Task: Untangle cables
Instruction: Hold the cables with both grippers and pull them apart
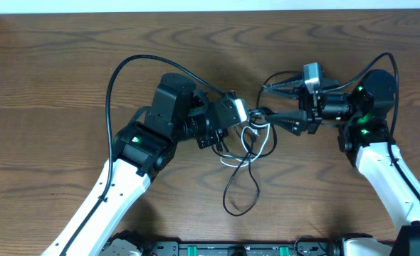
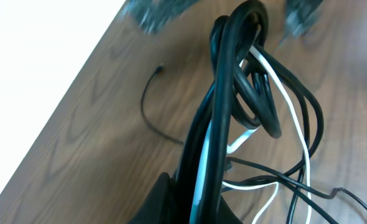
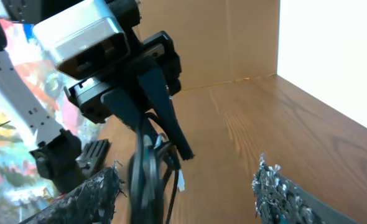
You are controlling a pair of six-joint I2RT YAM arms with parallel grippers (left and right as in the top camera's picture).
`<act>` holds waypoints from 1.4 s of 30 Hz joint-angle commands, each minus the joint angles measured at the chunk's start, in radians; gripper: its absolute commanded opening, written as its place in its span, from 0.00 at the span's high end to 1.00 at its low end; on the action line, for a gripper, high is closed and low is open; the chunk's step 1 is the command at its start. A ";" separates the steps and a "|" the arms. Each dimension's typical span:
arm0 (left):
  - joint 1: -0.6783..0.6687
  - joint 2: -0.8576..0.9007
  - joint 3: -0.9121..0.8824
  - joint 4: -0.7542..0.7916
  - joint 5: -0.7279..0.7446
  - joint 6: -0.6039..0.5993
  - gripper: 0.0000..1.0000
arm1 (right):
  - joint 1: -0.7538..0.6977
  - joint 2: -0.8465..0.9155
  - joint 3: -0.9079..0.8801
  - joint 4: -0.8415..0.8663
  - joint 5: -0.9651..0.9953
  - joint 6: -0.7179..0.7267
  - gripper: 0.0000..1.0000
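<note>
Clamping cables (image 2: 267,106), left end effector (image 1: 247,126); right end effector (image 1: 261,100) spread wide.

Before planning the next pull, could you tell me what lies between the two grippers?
Overhead view: the tangled cables, black and white, lie between left gripper and right gripper.

Your two arms reach inward, wrists nearly meeting.
Left gripper (image 1: 247,126) clamped on cables (image 1: 249,160); right gripper (image 1: 261,99) spread wide.
</note>
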 commanded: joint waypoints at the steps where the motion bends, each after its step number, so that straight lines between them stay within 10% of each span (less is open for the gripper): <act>1: -0.001 0.004 0.006 0.009 -0.146 -0.064 0.93 | -0.043 -0.012 0.009 0.000 0.031 -0.007 0.32; 22: -0.001 -0.014 0.006 0.103 0.037 -0.110 0.93 | -0.086 -0.012 0.009 -0.142 0.041 -0.143 0.48; 29: -0.001 -0.015 0.006 0.102 0.037 -0.110 0.93 | -0.086 -0.012 0.009 -0.142 0.041 -0.150 0.98; 42: -0.001 -0.015 0.006 0.103 0.037 -0.111 0.93 | -0.086 -0.012 0.009 -0.143 0.010 -0.149 0.89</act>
